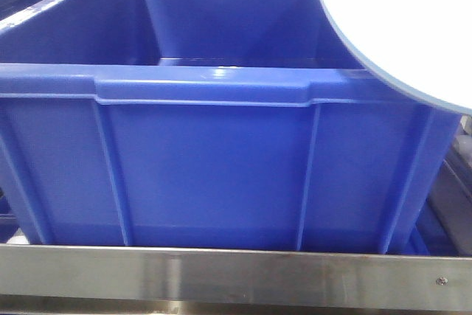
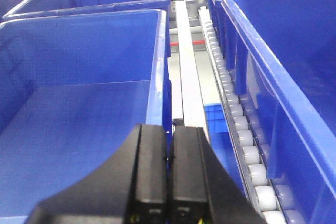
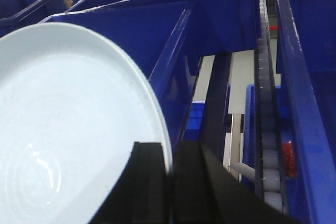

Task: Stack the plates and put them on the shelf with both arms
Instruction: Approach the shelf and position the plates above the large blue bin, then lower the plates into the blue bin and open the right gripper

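Note:
A pale bluish-white plate (image 3: 68, 119) fills the left of the right wrist view, tilted, with faint rings on its glossy face. My right gripper (image 3: 170, 150) is shut on its rim, one finger over the face and one behind the edge. I cannot tell whether a second plate lies under it. The same plate (image 1: 398, 20) juts in at the top right of the front view, held over a blue crate. My left gripper (image 2: 169, 129) is shut on nothing and hovers above a crate's rim. The shelf shows as a brushed steel rail (image 1: 221, 278) and roller tracks (image 2: 236, 124).
A big blue crate (image 1: 206, 160) sits on the shelf right behind the rail. More blue crates stand on either side of the roller track (image 2: 79, 129) (image 2: 294, 51). A white bar (image 2: 189, 77) runs between them. Crates (image 3: 157, 24) also line the track (image 3: 268, 145).

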